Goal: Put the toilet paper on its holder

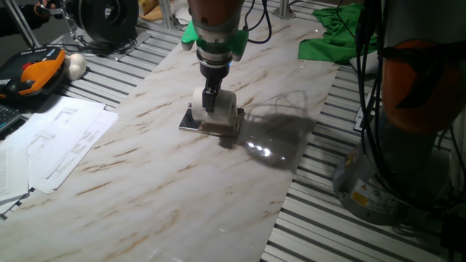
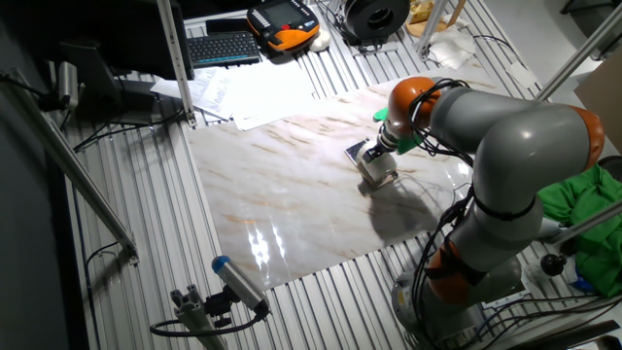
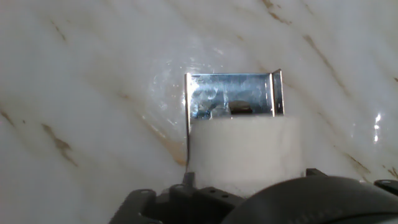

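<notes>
The toilet paper (image 1: 223, 105) is a small white roll resting on the holder (image 1: 206, 125), a shiny chrome plate lying flat on the marble board. My gripper (image 1: 211, 100) reaches straight down and its dark fingers are open at the roll. In the hand view the white roll (image 3: 245, 149) fills the lower middle, and the chrome holder (image 3: 231, 94) with its upturned side tabs shows just beyond it. In the other fixed view the roll and holder (image 2: 375, 167) sit under my gripper (image 2: 381, 151). Whether the roll is on the bar is hidden.
The marble board (image 1: 167, 175) lies on a slatted metal table. At the left are white paper sheets (image 1: 62, 138), an orange pendant (image 1: 35, 73) and a round white ball (image 1: 75, 65). A green cloth (image 1: 335, 36) lies at the back right. The arm's base (image 1: 415, 124) stands on the right.
</notes>
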Motion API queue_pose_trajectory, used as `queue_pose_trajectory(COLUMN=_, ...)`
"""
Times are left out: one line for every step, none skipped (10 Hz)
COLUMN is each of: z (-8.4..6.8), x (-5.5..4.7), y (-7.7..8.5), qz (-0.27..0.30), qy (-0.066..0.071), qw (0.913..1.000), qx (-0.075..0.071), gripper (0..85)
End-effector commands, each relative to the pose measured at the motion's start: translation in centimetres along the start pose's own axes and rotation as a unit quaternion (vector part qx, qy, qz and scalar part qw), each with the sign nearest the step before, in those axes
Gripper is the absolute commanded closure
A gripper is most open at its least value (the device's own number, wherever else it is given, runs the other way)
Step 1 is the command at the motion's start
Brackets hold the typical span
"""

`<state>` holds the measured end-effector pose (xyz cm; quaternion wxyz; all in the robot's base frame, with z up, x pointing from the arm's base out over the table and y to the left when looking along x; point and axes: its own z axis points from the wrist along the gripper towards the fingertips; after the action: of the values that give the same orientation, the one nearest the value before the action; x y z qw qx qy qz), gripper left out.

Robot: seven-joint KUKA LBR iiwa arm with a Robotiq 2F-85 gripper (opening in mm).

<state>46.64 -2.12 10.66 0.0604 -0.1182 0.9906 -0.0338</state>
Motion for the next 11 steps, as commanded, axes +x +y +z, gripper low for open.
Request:
queue_pose_trajectory(z=-0.1, x=-0.1, y=0.1, qz=0.001, qy=0.000, qw=1.0000, qx=0.000, gripper=0.0)
queue_pose_trajectory(z=-0.7, x=-0.4, y=0.4, qz=0.005, qy=0.005, qw=1.0000, qx=0.000, gripper=0.0)
queue_pose_trajectory(z=-1.6, x=-0.8, y=0.8, qz=0.011, qy=0.011, qw=0.9999, qx=0.001, gripper=0.0)
queue_pose_trajectory(z=-2.7, x=-1.4, y=1.3, qz=0.018, qy=0.017, qw=0.9997, qx=0.006, gripper=0.0)
queue_pose_trajectory(z=-4.0, x=-2.3, y=1.7, qz=0.026, qy=0.027, qw=0.9993, qx=0.007, gripper=0.0)
queue_pose_trajectory(z=-5.1, x=-3.1, y=2.0, qz=0.027, qy=0.036, qw=0.9990, qx=0.006, gripper=17.0)
queue_pose_trajectory(z=-6.0, x=-4.0, y=2.3, qz=0.025, qy=0.045, qw=0.9987, qx=0.007, gripper=34.0)
queue_pose_trajectory(z=-6.7, x=-4.5, y=2.5, qz=0.023, qy=0.049, qw=0.9985, qx=0.008, gripper=34.0)
queue_pose_trajectory(z=-7.2, x=-4.9, y=2.6, qz=0.020, qy=0.056, qw=0.9982, qx=0.010, gripper=51.0)
queue_pose_trajectory(z=-7.4, x=-5.1, y=2.6, qz=0.014, qy=0.060, qw=0.9980, qx=0.007, gripper=68.0)
queue_pose_trajectory(z=-7.5, x=-5.4, y=2.3, qz=0.008, qy=0.066, qw=0.9978, qx=-0.001, gripper=85.0)
